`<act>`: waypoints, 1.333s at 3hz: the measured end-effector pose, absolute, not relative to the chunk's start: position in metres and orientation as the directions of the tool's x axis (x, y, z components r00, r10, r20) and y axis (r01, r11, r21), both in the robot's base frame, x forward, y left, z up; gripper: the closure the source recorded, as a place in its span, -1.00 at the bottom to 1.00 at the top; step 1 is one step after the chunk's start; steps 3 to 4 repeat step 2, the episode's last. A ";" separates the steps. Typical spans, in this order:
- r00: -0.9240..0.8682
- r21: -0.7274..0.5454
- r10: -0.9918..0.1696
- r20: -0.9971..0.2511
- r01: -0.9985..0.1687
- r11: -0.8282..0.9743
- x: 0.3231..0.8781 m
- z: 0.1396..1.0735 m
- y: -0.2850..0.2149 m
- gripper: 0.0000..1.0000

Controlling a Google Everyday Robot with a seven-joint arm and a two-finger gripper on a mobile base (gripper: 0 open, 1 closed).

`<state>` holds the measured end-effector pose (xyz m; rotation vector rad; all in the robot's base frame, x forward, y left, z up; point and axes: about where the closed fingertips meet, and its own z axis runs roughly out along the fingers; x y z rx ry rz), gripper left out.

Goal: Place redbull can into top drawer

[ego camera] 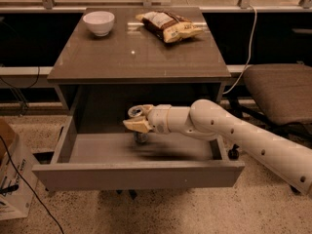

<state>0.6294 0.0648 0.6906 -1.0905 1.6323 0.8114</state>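
The top drawer [136, 175] is pulled wide open under the table, showing its pale grey inside. My gripper [137, 126] reaches into it from the right, over the drawer's back middle. It is opening around the redbull can [136, 112], a slim silver can, upright, with its pull-tab top showing above the fingers. The can's lower end [141, 139] shows below the fingers, close to or on the drawer floor; I cannot tell which.
On the table top [136, 57] stand a white bowl [99, 22] at the back left and a yellow and brown snack bag [168, 25] at the back right. A padded chair [280, 89] stands at the right, and a cardboard box [12, 179] on the floor at the left.
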 end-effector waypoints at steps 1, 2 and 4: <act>-0.123 0.012 -0.277 -0.953 -0.928 0.372 0.629 0.691 0.067 -1.00; -0.123 0.012 -0.277 -0.953 -0.928 0.372 0.629 0.691 0.067 -1.00; -0.123 0.012 -0.277 -0.953 -0.928 0.372 0.629 0.691 0.067 -1.00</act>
